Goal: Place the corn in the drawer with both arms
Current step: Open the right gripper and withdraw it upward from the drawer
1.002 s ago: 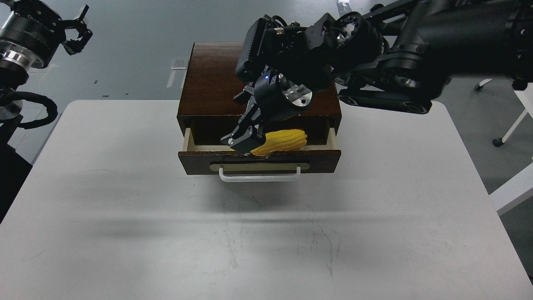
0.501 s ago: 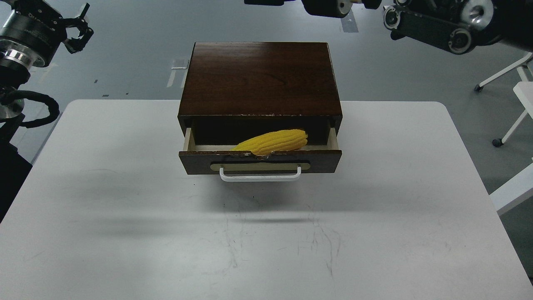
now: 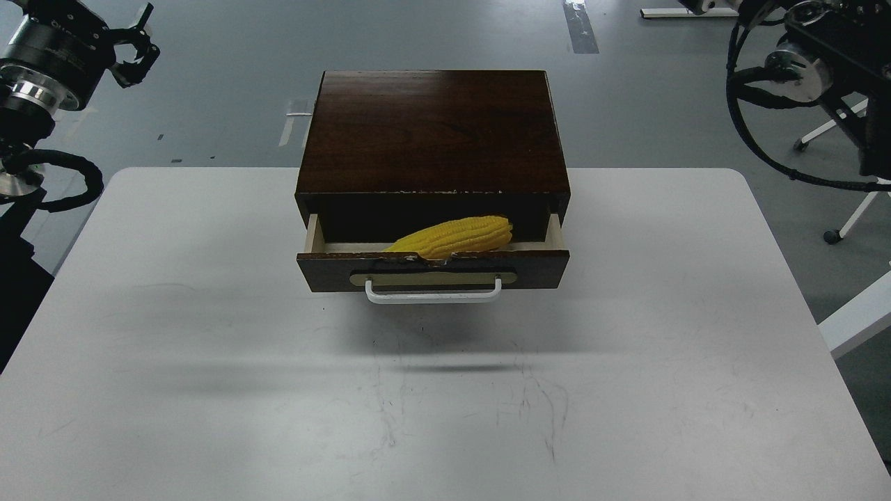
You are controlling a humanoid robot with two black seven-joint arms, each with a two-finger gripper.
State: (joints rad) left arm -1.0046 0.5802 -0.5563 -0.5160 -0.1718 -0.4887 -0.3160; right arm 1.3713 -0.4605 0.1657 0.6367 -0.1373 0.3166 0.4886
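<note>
The yellow corn (image 3: 452,235) lies inside the drawer (image 3: 543,268), which stands pulled part-way out of the dark brown wooden box (image 3: 431,132). The corn's tapered end leans on the drawer's front edge near the middle, and its thick end points right. The white bar handle (image 3: 433,296) faces me. My left gripper (image 3: 136,40) is up at the far left, well off the box, open and empty. Of my right arm (image 3: 800,62) only a joint and cables show at the top right corner; its gripper is out of view.
The box stands at the far middle of a white table (image 3: 209,348). White furniture legs with castors (image 3: 846,223) and a white edge (image 3: 860,316) stand off the table's right side. Grey floor lies behind.
My right arm has let go of the corn and pulled up and away to the top right, out of the drawer. The corn stays in the drawer. The left arm has barely moved.
</note>
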